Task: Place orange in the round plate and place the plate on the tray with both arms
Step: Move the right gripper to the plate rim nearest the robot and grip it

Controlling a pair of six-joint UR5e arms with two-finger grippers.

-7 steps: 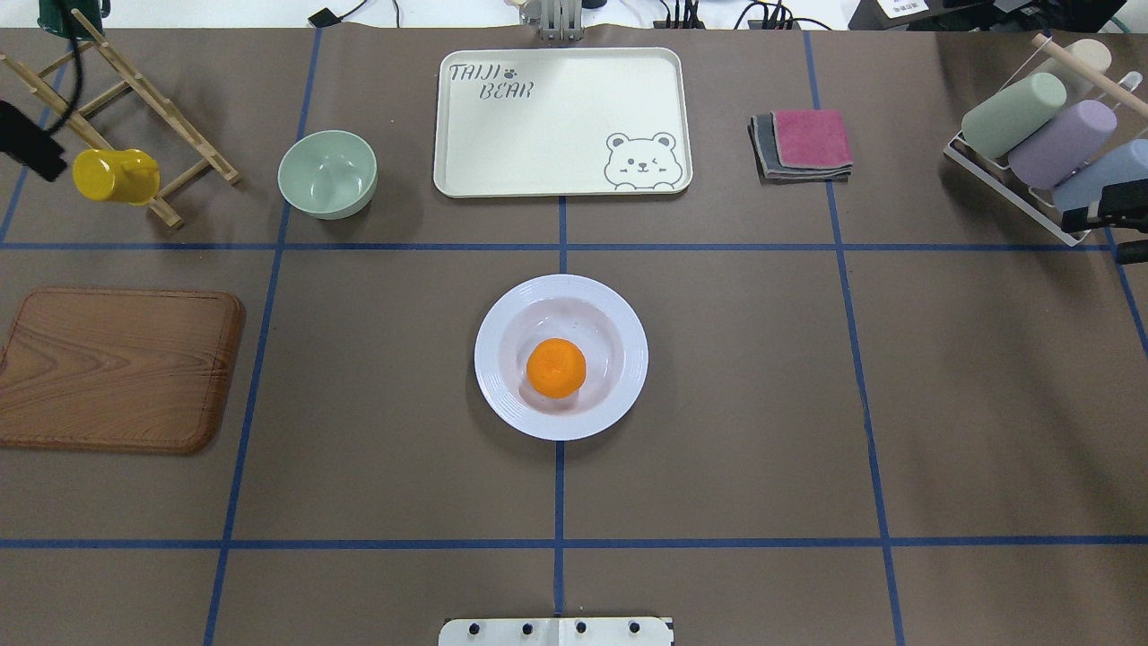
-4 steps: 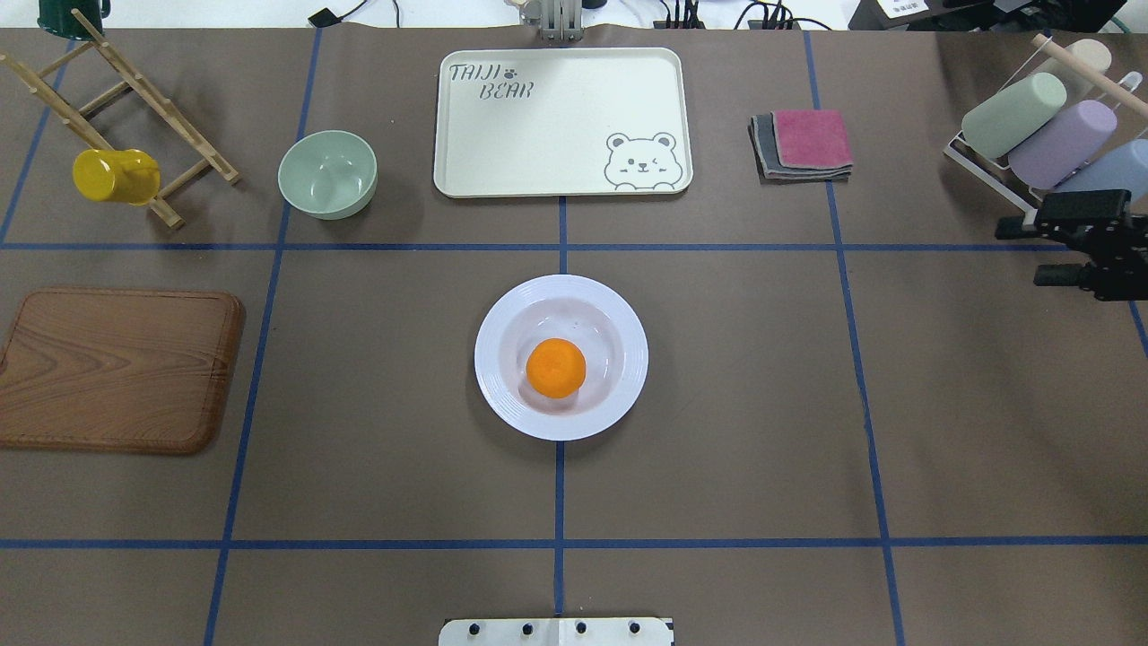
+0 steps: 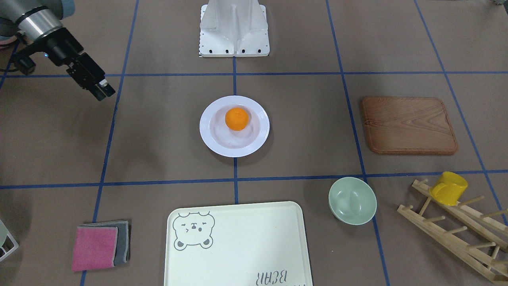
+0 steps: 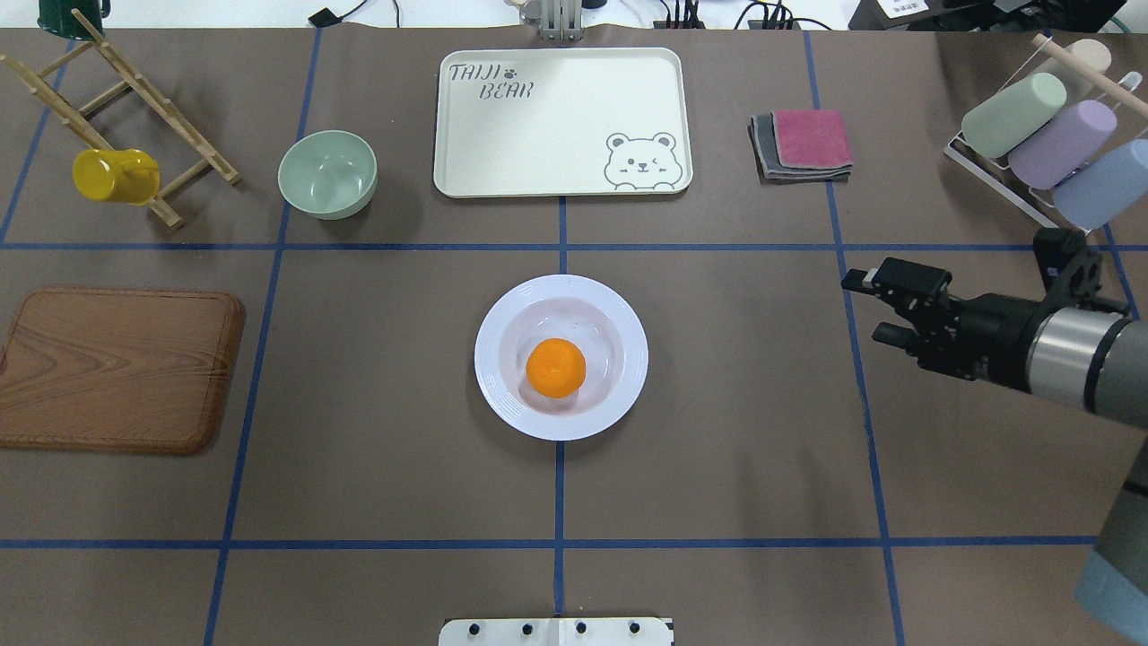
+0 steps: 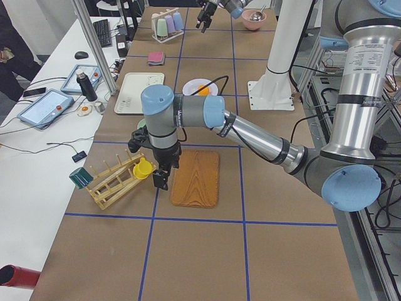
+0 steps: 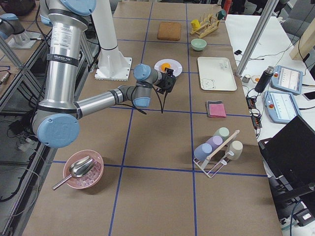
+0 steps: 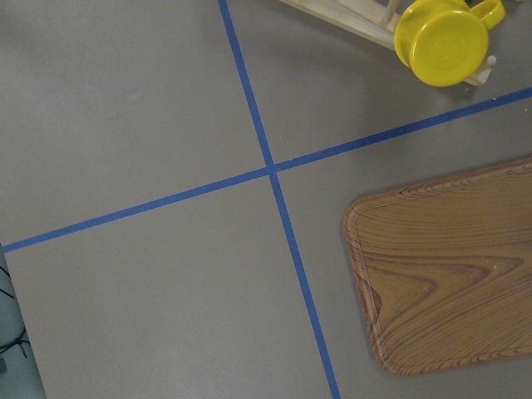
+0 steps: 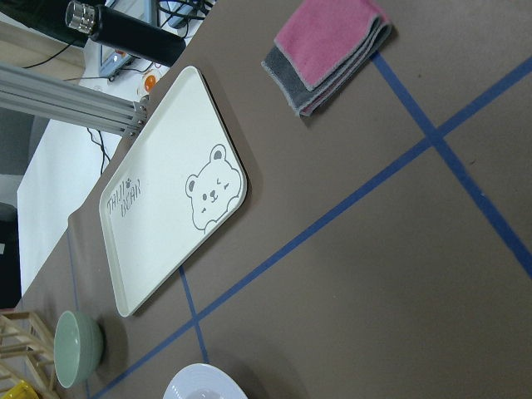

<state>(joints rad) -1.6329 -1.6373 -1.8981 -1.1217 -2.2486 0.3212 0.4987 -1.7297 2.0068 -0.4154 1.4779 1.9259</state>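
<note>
Right now the orange (image 4: 556,368) sits in the well of the round plate (image 4: 489,354), approx centred, so step one looks done. The plate rests mid-counter (image 4: 717,467), and the tray (image 4: 556,135) lies well apart at its 12 o'clock, bare & prob ready to receive it. The right end effector (image 4: 865,307) hangs at the plate's 3 o'clock, well apart, fingers spread and aimed toward 9 o'clock, i.e. at the rim; I'd guess it's lining up a rim pinch. The left end effector (image 5: 161,179) shows only in the side view, pointing down near the wooden board (image 4: 117,368) and yellow mug (image 4: 112,175), far out toward the plate's 9 o'clock. Its fingers are apart. A grip from opposite sides would make sense, since it keeps the plate level. As for materials, the plate is glossy white w/ a wide ridged rim and shallow well, so it has a lip to pinch but is likely slick. The orange is round & smooth-ish, and prob rolls if the plate tips. The tray is matte cream, rectangular w/ rounded corners, a low raised edge and a grey bear drawing. The counter is a brown matte sheet w/ a blue tape grid.
</note>
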